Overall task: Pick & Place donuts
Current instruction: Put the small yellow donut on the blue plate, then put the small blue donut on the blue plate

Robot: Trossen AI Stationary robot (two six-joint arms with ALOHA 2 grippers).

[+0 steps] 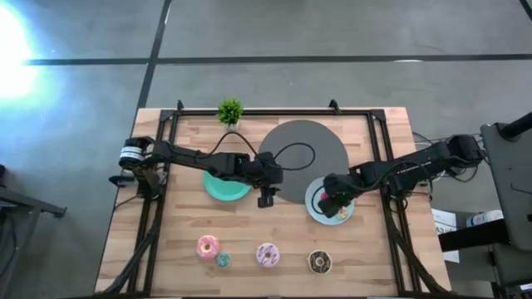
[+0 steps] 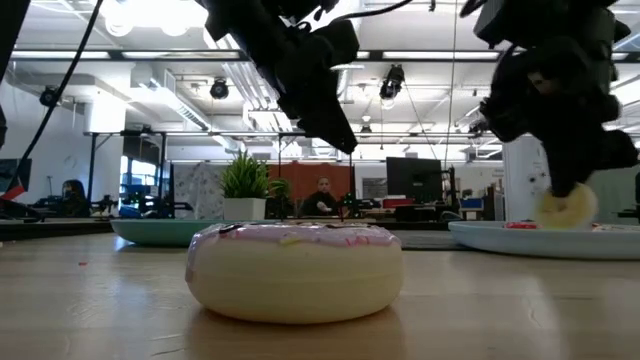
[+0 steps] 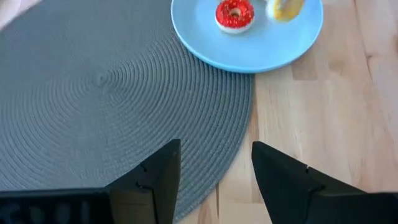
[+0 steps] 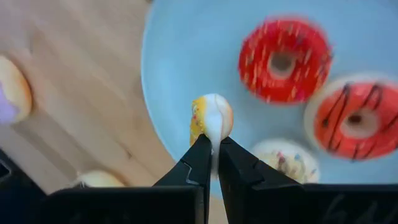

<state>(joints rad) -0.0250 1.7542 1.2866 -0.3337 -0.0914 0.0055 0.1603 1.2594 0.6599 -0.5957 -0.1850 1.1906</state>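
My right gripper (image 4: 212,142) is over the light-blue plate (image 1: 314,209), shut on the yellow mini donut (image 4: 210,118). A red mini donut (image 4: 285,59), an orange one with dark stripes (image 4: 354,118) and a pale sprinkled one (image 4: 283,158) lie flat on that plate. The pink donut (image 1: 208,246), teal mini (image 1: 223,260), lilac donut (image 1: 268,255) and chocolate donut (image 1: 320,262) lie flat in a row near the table's near edge. My left gripper (image 3: 214,155) is open and empty over the near edge of the grey round mat (image 3: 99,81). My right gripper pinches the yellow mini donut by its rim (image 4: 212,132) between the two fingertips, coming from above and pointing down. The ring stands on edge and hangs below the fingers (image 2: 565,207), low over the light-blue plate. Whether its lower edge touches the plate, I cannot tell.
A green plate (image 1: 223,187) lies under the left arm, left of the mat. A small potted plant (image 1: 230,110) stands at the table's far edge. A black cable (image 1: 291,154) loops over the mat. Bare wood lies between the plates and the donut row.
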